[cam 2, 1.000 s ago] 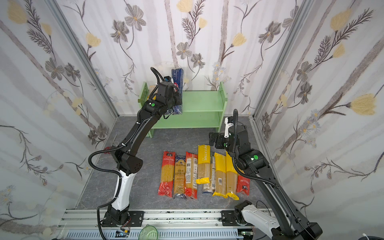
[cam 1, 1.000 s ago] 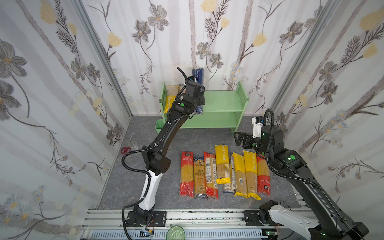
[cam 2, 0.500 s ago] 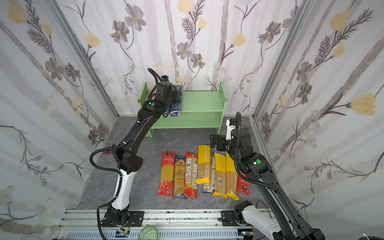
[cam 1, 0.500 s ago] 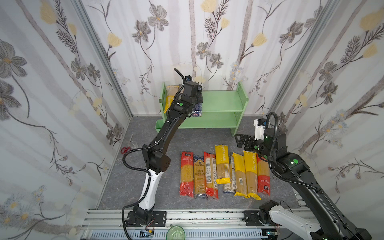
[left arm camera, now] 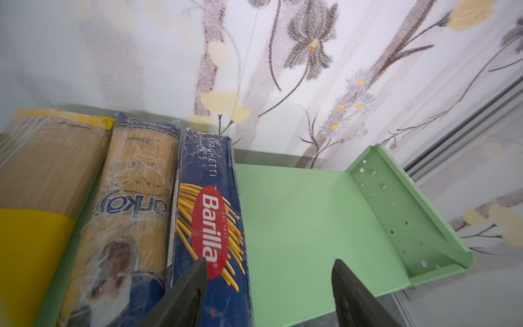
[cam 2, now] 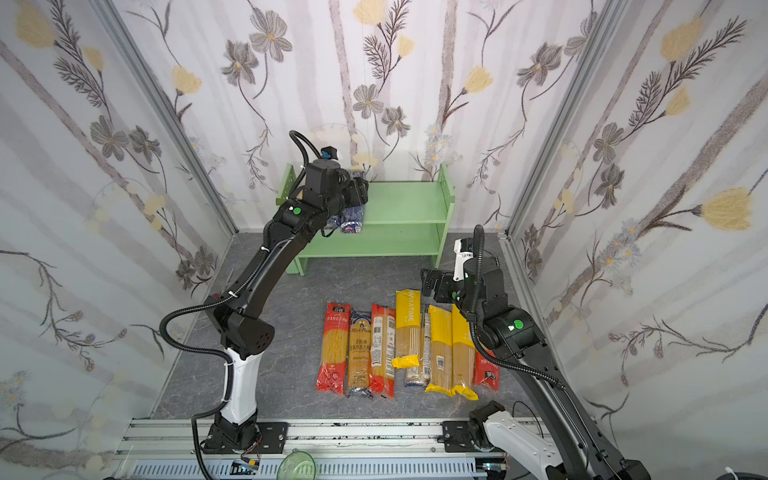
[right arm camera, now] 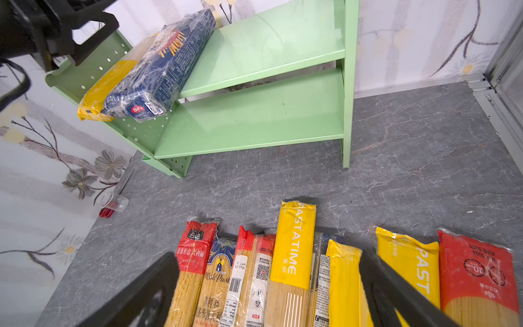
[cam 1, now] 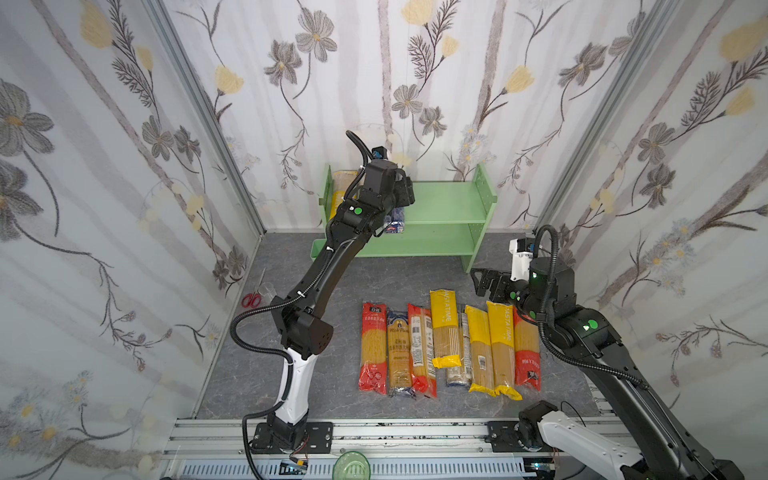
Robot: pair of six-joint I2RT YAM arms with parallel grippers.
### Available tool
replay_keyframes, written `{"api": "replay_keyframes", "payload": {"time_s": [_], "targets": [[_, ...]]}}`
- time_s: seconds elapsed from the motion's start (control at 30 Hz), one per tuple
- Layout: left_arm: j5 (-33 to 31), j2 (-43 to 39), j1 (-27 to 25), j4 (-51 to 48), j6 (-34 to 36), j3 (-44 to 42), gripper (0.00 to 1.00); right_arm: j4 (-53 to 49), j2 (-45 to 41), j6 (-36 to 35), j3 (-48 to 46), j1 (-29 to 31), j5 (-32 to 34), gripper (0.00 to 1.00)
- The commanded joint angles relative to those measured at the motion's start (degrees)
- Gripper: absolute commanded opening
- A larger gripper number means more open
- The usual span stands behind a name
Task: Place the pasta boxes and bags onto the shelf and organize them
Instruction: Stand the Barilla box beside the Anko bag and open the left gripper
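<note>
left tool (left arm camera: 270, 262) over top tier of the shelf (left arm camera: 297, 220), jaws wide, gripping nothing. One finger is just above the Barilla box (left arm camera: 209, 198). Back out straight and high — box overhangs the front edge. Top tier: yellow-ended bag (left arm camera: 42, 170), navy-ended bag (left arm camera: 135, 181), box, side by side; lower tier empty. right tool (right arm camera: 268, 253) open, empty, above the row of packs (cam 1: 444, 345) on the table (cam 1: 332, 282).

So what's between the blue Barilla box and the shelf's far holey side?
Nothing. Between the Barilla box and the perforated side panel, the top shelf board is bare green. The left wrist view shows this clearly.
</note>
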Motion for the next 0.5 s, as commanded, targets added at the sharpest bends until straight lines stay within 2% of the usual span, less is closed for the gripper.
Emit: {"api": "replay_keyframes", "payload": {"time_s": [0.0, 0.1, 0.17, 0.23, 0.33, 0.47], "targets": [[-2.56, -5.33, -1.93, 0.96, 0.55, -7.60, 0.79, 0.20, -0.29, 1.53, -0.92, 0.20, 1.08, 1.00], [-5.52, -11.56, -4.78, 1.05, 0.87, -16.96, 0.88, -0.11, -0.37, 2.46, -1.96, 0.93, 0.49, 1.00], [-8.26, -15.85, -7.19, 1.13, 1.37, -23.27, 1.00, -0.19, -0.71, 3.33, -2.91, 2.27, 0.71, 1.00], [-11.00, -19.69, -9.07, 1.78, -0.40, -29.45, 1.00, -0.15, -1.43, 4.47, -4.19, 3.98, 1.24, 1.00], [-7.13, -25.52, -9.94, 5.30, -4.62, -40.55, 1.00, 0.92, -3.07, 7.35, -7.43, 7.24, 1.98, 1.00], [-5.65, -35.38, -10.89, 12.47, -9.50, -56.93, 1.00, 1.49, -4.80, 12.61, -12.04, 13.67, 4.76, 1.00]]}}
